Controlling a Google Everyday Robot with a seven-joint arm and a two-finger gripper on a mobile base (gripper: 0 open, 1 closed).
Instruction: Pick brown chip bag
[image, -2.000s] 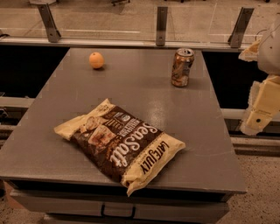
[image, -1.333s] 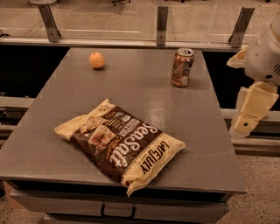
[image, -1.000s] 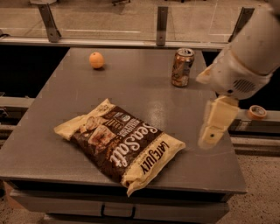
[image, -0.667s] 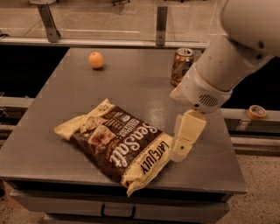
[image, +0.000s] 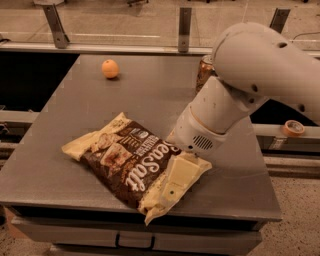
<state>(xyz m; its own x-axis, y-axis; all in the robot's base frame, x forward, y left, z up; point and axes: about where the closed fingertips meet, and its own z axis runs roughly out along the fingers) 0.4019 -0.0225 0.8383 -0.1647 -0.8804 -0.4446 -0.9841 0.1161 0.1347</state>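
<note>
The brown chip bag (image: 124, 161) lay flat on the near half of the grey table (image: 150, 97), set on a diagonal, with one cream-yellow end pointing toward the left edge and the other toward the front edge. White "Sea Salt" lettering ran along its dark, crinkled middle. The gripper (image: 169, 190), a cream-coloured block, sat over the bag's near right end, its tip pointing down toward the front edge of the table; it appeared to be at or just above the bag's surface, though contact could not be made out, and whether the gripper was open or closed could not be told from this angle. Above it, the thick white arm (image: 235, 85) reached in from the upper right and covered much of the table's right side. A small brown drink can (image: 203, 72) stood at the back of the table, half hidden behind the arm and well apart from the bag. An orange (image: 110, 69) rested near the far left corner. A roll of tape (image: 293, 128) lay on a ledge beyond the table's right edge.
</note>
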